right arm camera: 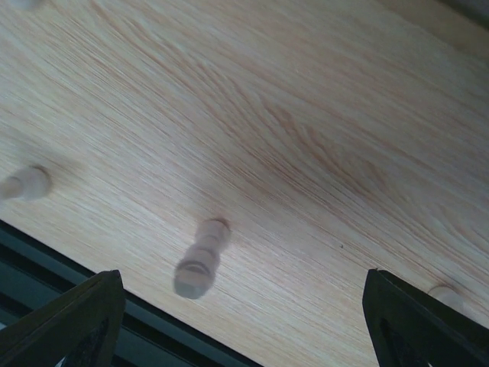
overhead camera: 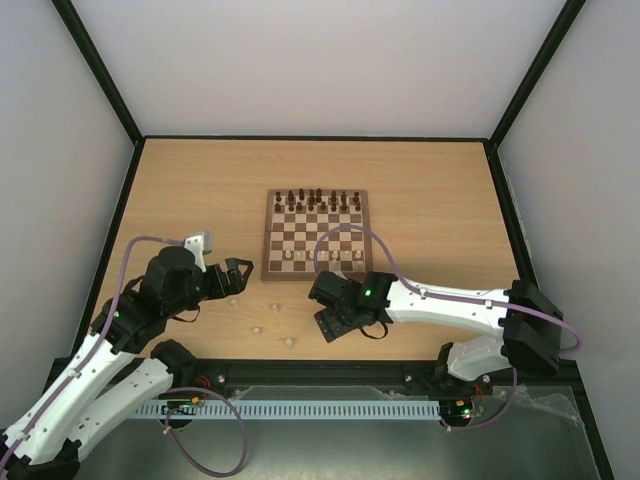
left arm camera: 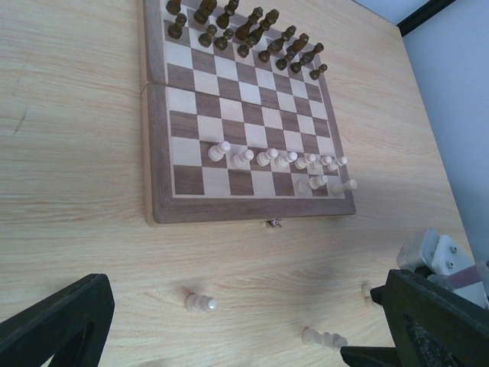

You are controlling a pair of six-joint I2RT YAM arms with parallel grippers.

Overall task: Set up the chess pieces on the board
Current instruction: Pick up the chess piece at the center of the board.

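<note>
Hovering Apart, Nothing Held

Board (overhead camera: pixel 266 240): flat on the table (overhead camera: pixel 180 190), latch (left arm camera: pixel 272 222) on its near edge.

Dark pieces (overhead camera: pixel 318 198): ranked along the board's far edge.

Pale chess pieces (left arm camera: pixel 267 157): one row on the second rank from the board's near edge. Two more stand on the nearest rank, toward the board's right corner. Several others lie loose on the table off the board's near edge.

Left claw (overhead camera: pixel 238 278) (left arm camera: pixel 241 329): off the board's near-left corner, jaws spread wide, empty. One loose pale piece (left arm camera: pixel 200 303) stands upright between the jaws, touching neither.

Right claw (overhead camera: pixel 328 325) (right arm camera: pixel 244 329): just off the middle of the board's near edge, jaws apart, empty. Another loose pale piece (right arm camera: pixel 202 256), blurred, sits on the table between the jaws, apart from both. Cannot tell whether it is upright or toppled.
</note>
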